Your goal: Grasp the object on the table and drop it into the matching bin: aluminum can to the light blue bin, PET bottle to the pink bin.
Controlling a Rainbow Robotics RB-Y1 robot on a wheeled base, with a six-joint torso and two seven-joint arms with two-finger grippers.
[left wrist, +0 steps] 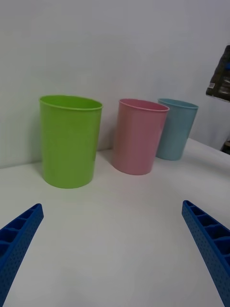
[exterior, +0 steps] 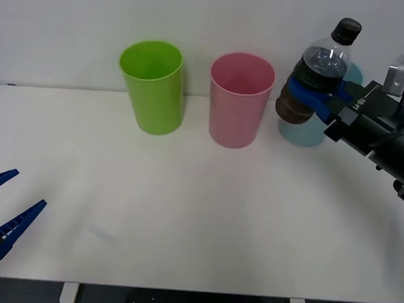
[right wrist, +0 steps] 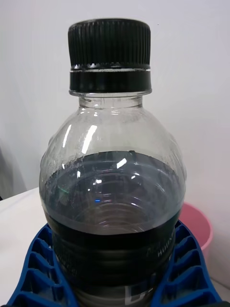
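Jaws of the left gripper (exterior: 3,211) stand wide apart at the counter's (exterior: 184,212) eight o'clock edge, well above the white surface and holding nothing; in the left wrist view the two blue ribbed fingers (left wrist: 211,249) frame bare counter with all three bins beyond. Lime green bin (exterior: 152,87) stands upright toward eleven o'clock on the counter, close to the back wall. Pink bin (exterior: 240,99) stands upright at twelve o'clock, just beside the green one but not touching it. Light blue bin (exterior: 306,134) sits at about one o'clock, beside the pink bin, and is largely hidden in the front view behind the raised bottle. PET bottle (exterior: 321,69), black cap up and tilted slightly, is held clear of the counter in front of the light blue bin, to the right of the pink bin's rim. Right gripper (exterior: 314,96), reaching in from three o'clock, has its blue jaws clamped around the bottle's lower body; the right wrist view shows the dark liquid filling the lower part, the fingers (right wrist: 187,268) cupping both sides, and a slice of pink rim (right wrist: 201,228) behind.
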